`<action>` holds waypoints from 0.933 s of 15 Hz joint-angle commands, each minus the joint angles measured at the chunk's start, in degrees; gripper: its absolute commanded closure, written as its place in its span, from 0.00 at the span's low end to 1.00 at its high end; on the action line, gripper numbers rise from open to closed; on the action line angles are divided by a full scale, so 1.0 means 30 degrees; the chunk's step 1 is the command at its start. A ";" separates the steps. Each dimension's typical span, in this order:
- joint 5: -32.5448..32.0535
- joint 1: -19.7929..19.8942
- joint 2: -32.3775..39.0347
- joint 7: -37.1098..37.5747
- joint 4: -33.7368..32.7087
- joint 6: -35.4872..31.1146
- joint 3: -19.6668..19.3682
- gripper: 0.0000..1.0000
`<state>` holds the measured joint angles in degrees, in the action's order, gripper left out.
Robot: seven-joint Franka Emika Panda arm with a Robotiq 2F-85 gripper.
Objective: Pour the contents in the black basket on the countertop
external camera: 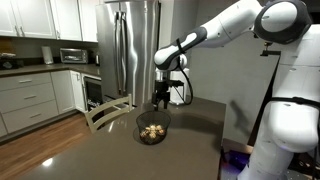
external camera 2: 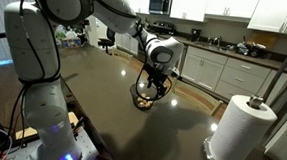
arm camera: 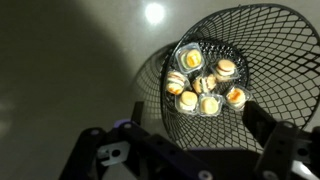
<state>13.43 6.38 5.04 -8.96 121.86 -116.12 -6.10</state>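
I read basket (arm camera: 268, 48) as matt wire mesh, countertop (external camera: 85, 150) smooth and glossy, fridge (external camera: 135, 45) brushed steel, towel roll (external camera 2: 243, 126) paper.

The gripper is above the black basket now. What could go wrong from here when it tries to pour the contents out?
1. The gripper is open over the black basket. The basket's rim is thin wire, so it could slip from the fingers once gripped and tilted.
2. The contents are small burger-shaped pieces in clear, squarish plastic packs. On the smooth countertop they may slide away, perhaps toward its edge.
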 commanded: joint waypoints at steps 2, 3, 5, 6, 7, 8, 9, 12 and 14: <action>0.1162 0.0048 -0.0338 -0.1739 0.0978 -0.0625 0.0271 0.00; 0.1287 0.0038 -0.0272 -0.1860 0.1024 -0.0596 0.0317 0.00; 0.1308 0.0001 -0.0129 -0.1801 0.1183 -0.0597 0.0403 0.00; 0.1187 -0.0033 -0.0045 -0.1582 0.1262 -0.0640 0.0428 0.00; 0.1149 -0.0043 0.0014 -0.1519 0.1313 -0.0620 0.0439 0.00; 0.1106 -0.0054 0.0067 -0.1454 0.1388 -0.0642 0.0440 0.00; 0.1060 -0.0065 0.0136 -0.1330 0.1478 -0.0703 0.0428 0.00; 0.1302 -0.0005 0.0358 -0.1507 0.1619 -0.0782 0.0424 0.00; 0.1386 0.0018 0.0551 -0.1531 0.1627 -0.0821 0.0439 0.00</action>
<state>15.67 6.00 6.29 -12.18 125.76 -116.78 -5.02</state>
